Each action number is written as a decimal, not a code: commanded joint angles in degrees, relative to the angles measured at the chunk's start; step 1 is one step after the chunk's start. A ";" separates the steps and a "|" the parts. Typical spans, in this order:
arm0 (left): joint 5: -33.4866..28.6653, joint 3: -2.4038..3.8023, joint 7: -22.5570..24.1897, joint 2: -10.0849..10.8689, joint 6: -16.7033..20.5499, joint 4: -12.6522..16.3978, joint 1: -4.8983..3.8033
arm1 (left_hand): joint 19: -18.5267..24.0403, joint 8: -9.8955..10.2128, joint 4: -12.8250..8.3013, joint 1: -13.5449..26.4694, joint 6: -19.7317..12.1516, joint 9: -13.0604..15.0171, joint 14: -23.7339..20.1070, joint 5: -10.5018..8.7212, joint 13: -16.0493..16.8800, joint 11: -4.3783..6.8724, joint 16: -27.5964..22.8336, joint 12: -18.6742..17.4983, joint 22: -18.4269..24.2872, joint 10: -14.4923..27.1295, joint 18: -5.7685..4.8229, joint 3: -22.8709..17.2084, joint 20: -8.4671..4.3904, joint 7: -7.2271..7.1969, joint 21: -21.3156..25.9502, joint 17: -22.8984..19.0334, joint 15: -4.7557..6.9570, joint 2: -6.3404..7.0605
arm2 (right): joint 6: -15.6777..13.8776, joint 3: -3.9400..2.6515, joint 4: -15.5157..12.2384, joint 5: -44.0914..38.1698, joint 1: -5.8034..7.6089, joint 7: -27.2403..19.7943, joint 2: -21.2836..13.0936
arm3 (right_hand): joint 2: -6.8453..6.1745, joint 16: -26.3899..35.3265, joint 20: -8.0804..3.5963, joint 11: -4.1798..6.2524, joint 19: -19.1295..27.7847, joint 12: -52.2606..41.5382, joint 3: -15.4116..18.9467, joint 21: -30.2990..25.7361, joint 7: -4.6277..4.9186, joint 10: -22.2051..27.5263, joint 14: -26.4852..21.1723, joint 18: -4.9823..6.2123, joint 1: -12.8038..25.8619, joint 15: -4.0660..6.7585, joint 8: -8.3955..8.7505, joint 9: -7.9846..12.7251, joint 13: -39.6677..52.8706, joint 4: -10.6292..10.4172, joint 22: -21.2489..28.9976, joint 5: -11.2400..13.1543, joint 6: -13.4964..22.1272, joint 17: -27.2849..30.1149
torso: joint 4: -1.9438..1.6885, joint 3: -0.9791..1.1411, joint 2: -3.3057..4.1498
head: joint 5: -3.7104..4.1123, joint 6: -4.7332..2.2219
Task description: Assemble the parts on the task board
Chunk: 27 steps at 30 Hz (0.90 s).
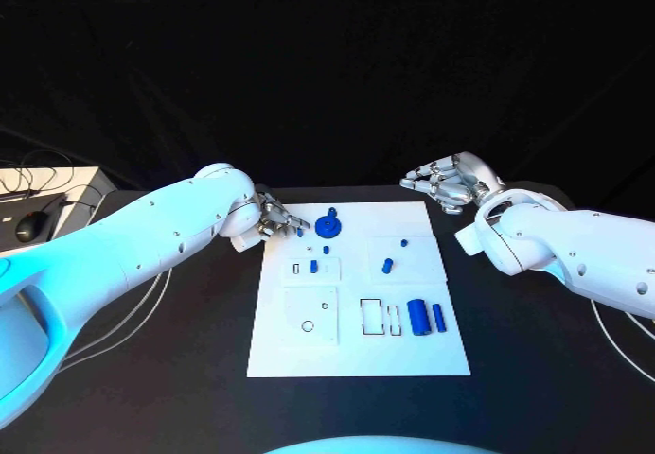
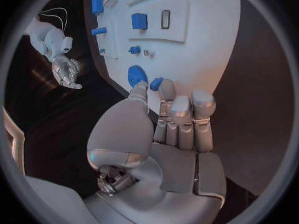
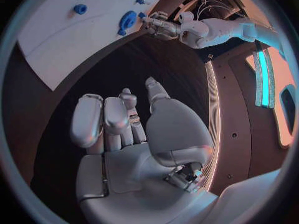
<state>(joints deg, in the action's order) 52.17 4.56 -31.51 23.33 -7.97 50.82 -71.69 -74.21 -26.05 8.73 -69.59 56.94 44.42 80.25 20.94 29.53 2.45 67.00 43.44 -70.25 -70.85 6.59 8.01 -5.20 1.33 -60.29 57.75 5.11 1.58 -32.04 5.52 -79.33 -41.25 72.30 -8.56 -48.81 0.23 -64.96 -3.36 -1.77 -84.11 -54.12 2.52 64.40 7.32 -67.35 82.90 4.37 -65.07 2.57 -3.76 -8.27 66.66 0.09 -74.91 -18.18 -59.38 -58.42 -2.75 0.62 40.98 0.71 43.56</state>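
1. The black table carries the things.
2. A white task board lies flat in its middle.
3. White cables trail over the table at both side edges.

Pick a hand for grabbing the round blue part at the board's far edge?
Left. The left hand already sits at the task board, its fingers beside the round blue part. The right hand hangs off the board, empty.
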 commanded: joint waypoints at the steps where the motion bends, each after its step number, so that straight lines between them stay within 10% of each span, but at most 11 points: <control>1: -0.67 0.00 0.72 -0.18 -0.81 -0.05 -0.12 | 0.30 0.42 -0.24 -0.49 0.39 -0.12 -0.29 0.18 0.09 -0.07 -0.02 -0.25 -0.11 0.27 -0.86 -0.55 -0.05 0.14 0.18 0.05 0.00 -0.63 | 0.03 -0.04 -0.03 -0.17 0.03 -0.25 0.06 | 0.51 0.03 -0.03 0.12 -2.09 -0.38 -0.03 -0.14 0.31 0.38 -0.27 0.21 -0.21 0.10 -0.11 0.07 -0.04 0.37 -8.97 -0.20 -0.17 -0.05 | 0.02 0.00 0.00 | 0.01 0.07; 8: -1.35 0.00 0.86 -0.20 -1.48 0.06 -0.12 | 0.38 1.36 -1.19 -2.33 0.55 -0.85 -0.38 0.23 0.09 0.07 0.04 -0.42 -0.24 0.43 -0.99 -4.53 -0.17 0.01 0.27 0.20 0.09 -1.56 | 0.06 -0.04 0.00 -0.17 0.03 -0.24 0.08 | 0.51 0.03 -0.03 0.12 -2.09 -0.38 -0.03 -0.14 0.31 0.38 -0.27 0.21 -0.21 0.10 -0.11 0.07 -0.04 0.37 -8.97 -0.20 -0.17 -0.05 | 0.02 0.02 0.03 | 0.04 0.09; 27: -2.64 0.00 1.11 -0.11 -2.10 0.34 -0.12 | 0.40 3.12 -4.31 -0.19 1.03 -1.27 -0.39 0.11 0.15 0.21 0.46 -1.22 -1.11 0.09 -1.25 -25.27 -0.27 -0.22 0.53 1.21 0.14 2.58 | 0.06 -0.04 0.10 -0.17 0.03 -0.26 0.14 | 0.52 0.03 -0.04 0.13 -2.10 -0.41 -0.02 -0.08 0.32 0.37 -0.27 0.20 -0.27 0.11 -0.11 0.08 -0.04 0.46 -8.99 -0.23 -0.18 -0.06 | -0.01 0.01 0.05 | 0.07 0.30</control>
<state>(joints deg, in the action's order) 50.31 4.55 -31.11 23.29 -9.04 50.97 -71.77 -73.99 -23.27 4.51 -69.39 57.66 42.89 80.05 20.80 29.66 2.54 67.27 42.42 -71.31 -70.74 5.67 -16.83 -5.41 1.21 -60.03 58.93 5.31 4.05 -32.04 5.52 -79.23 -41.26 72.30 -8.55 -48.71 0.23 -64.96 -3.36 -1.78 -84.11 -54.35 2.52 64.40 7.25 -67.36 82.90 4.37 -65.07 2.57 -3.76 -8.27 66.67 0.09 -74.94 -18.18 -59.44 -58.40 -2.76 0.61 41.02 0.81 43.82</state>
